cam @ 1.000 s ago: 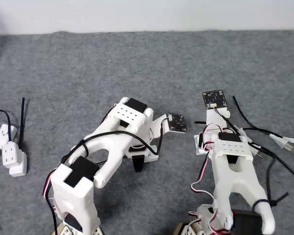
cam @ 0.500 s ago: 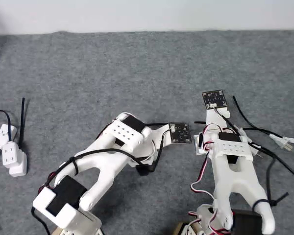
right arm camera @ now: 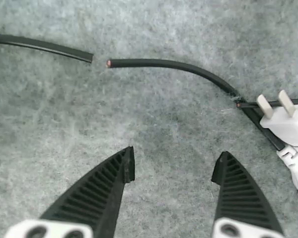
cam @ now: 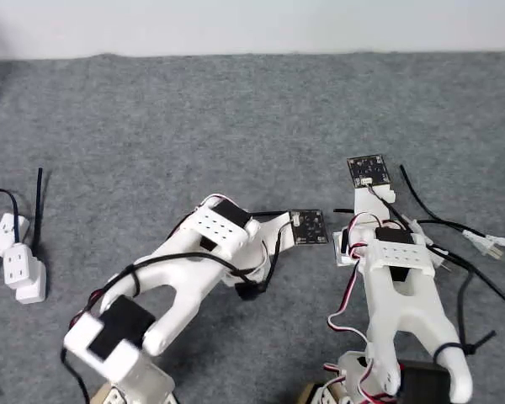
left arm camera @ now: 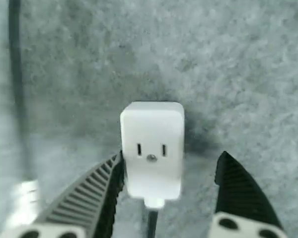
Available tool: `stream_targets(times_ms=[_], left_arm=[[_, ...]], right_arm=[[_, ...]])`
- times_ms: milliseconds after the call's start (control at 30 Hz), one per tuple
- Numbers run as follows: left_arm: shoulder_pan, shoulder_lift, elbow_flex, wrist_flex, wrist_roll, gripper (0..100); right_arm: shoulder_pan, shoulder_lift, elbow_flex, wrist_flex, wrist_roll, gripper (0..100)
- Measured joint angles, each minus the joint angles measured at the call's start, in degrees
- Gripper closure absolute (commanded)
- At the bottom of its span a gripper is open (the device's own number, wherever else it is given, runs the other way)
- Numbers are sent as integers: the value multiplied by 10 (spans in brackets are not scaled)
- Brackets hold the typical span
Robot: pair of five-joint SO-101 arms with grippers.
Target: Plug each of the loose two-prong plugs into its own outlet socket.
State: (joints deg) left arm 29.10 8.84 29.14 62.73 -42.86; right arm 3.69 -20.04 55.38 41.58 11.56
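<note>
Mat (cam: 236, 118): gray and fuzzy, under everything.
Left gripper (left arm camera: 171, 158): fingers wide apart, white socket (left arm camera: 151, 144) between them.
Right gripper (right arm camera: 176, 153): fingers apart, holding nothing.
Plug (right arm camera: 283, 119): white, two prongs, lying on the mat near the right gripper.

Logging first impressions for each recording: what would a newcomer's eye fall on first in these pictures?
First, the white outlet socket lying on the grey carpet, framed between the fingers of the open left claw. Next, the loose two-prong plug off to one side of the open right claw, with a cut black cable running toward it. In the high view, more white sockets sit clustered at the table's left edge.
</note>
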Motion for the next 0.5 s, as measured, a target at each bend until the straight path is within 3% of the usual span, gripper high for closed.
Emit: stream_targets(times_ms=[300, 500], left_arm=[[8, 35, -30, 54, 1, 720], [8, -47, -35, 98, 1, 720]], right_arm=[[0, -1, 0, 0, 0, 750], [0, -1, 0, 0, 2, 750]])
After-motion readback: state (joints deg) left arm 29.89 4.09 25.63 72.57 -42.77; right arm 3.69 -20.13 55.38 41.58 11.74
